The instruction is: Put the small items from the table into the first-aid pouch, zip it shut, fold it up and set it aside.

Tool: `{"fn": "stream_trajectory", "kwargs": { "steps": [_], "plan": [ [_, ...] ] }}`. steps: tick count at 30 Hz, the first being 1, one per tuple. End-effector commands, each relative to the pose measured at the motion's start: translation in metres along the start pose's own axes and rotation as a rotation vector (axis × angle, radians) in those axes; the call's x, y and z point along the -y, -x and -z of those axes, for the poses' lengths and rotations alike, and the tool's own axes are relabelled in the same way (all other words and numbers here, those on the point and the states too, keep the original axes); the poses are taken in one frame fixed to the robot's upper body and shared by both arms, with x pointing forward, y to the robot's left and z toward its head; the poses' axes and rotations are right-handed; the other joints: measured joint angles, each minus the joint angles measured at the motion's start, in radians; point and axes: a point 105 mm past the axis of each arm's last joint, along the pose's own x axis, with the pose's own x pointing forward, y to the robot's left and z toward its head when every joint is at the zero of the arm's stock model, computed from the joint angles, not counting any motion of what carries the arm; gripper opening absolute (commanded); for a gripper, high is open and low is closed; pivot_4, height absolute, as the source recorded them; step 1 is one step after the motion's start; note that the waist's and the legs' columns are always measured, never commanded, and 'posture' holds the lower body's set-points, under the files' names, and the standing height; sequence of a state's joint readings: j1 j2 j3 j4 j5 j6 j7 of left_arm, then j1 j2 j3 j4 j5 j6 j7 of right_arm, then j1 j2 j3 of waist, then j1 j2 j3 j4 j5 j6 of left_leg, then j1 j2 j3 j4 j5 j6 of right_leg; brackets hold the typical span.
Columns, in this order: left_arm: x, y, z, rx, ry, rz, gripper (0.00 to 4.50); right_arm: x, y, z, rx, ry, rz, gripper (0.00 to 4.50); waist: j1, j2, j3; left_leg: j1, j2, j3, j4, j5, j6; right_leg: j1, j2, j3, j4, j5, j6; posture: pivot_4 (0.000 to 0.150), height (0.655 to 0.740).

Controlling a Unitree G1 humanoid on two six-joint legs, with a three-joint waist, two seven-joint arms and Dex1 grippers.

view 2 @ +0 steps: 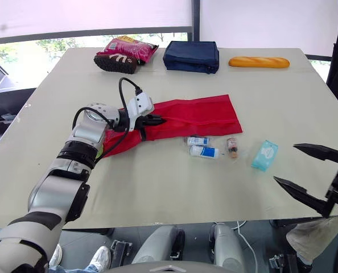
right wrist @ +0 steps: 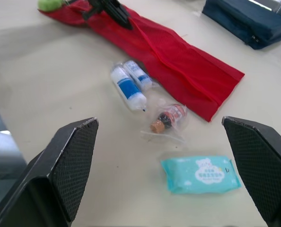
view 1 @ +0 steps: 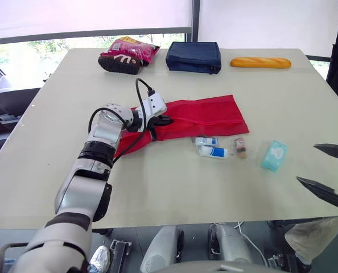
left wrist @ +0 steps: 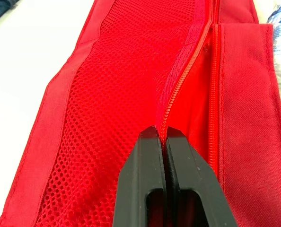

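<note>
Red cloth is what I have between the fingers of my left gripper (view 1: 160, 120): they are pressed together on the edge beside the zip (left wrist: 178, 80) of the first-aid pouch (view 1: 209, 116), next to its mesh (left wrist: 117, 94) panel. I cannot tell if the zip puller itself is in the pinch.

My right gripper (view 2: 284, 163) hangs over the near right edge of the table (view 1: 157, 193), its fingers spread wide, with nothing in them.

The pouch lies flat and unfolded in the middle of the table. Its long axis goes from my left, a little nearer, to my right, a little farther, and the zip runs along this same line. I hold it a little left of its middle.

The two blue-and-white tubes (view 1: 211, 147), the small brown vial (view 1: 240, 147) in its clear bag and the teal wipes pack (view 1: 273, 154) all lie just in front of the pouch, so I judge the loading is not yet begun. Next I think I must lift this edge to make an opening, while the right gripper fetches the nearest item.
</note>
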State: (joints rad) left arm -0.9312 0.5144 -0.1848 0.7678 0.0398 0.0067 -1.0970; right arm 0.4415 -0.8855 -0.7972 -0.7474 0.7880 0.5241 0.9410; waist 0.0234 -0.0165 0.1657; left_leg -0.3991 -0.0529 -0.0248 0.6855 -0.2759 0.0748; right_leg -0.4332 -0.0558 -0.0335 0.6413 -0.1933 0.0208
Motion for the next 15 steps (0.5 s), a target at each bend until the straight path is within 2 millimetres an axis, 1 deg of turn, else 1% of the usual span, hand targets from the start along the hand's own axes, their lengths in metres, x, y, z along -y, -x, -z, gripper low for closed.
{"fn": "stream_trajectory", "kwargs": {
  "steps": [1,5,9,12,13,15],
  "plan": [
    [-0.009,0.002,-0.013,0.031,-0.043,-0.03,0.04,-0.009,-0.035,0.004,-0.003,0.036,-0.093,4.5,-0.004,0.0,0.0,0.0,0.0,0.0,0.0,0.0,0.0,0.0,0.0,0.0,0.0,0.0,0.0,0.15,0.7395],
    [-0.009,0.001,-0.014,0.03,-0.055,-0.023,0.04,-0.008,-0.072,0.009,0.024,0.072,-0.181,4.5,-0.007,0.0,0.001,0.0,0.0,0.0,0.001,0.001,-0.002,-0.001,0.0,0.0,0.0,0.0,0.0,0.15,0.7395],
    [-0.01,0.0,-0.012,0.024,-0.065,-0.026,0.04,-0.005,-0.109,0.024,-0.018,0.067,-0.248,4.5,-0.007,-0.001,0.001,-0.001,-0.001,0.0,0.001,0.001,-0.002,-0.001,0.0,0.0,0.0,0.0,0.0,0.15,0.7395],
    [-0.011,-0.001,-0.012,0.024,-0.073,-0.024,0.04,-0.004,-0.132,0.028,-0.021,0.097,-0.292,4.5,-0.007,-0.002,0.001,-0.001,-0.001,0.0,0.001,0.001,-0.002,-0.001,0.0,0.0,0.0,0.0,0.0,0.15,0.7395],
    [-0.011,-0.001,-0.012,0.024,-0.075,-0.023,0.04,-0.004,-0.136,0.029,-0.028,0.102,-0.301,4.5,-0.007,-0.002,0.001,-0.001,-0.001,0.0,0.001,0.001,-0.002,-0.001,0.0,0.0,0.0,0.0,0.0,0.15,0.7395],
    [-0.011,-0.001,-0.012,0.025,-0.078,-0.022,0.04,-0.005,-0.152,0.039,-0.067,0.119,-0.338,4.5,-0.008,-0.002,0.001,-0.001,-0.002,0.0,0.001,0.001,-0.002,-0.001,0.0,0.0,0.0,0.0,0.0,0.15,0.7395]
  ]
}}
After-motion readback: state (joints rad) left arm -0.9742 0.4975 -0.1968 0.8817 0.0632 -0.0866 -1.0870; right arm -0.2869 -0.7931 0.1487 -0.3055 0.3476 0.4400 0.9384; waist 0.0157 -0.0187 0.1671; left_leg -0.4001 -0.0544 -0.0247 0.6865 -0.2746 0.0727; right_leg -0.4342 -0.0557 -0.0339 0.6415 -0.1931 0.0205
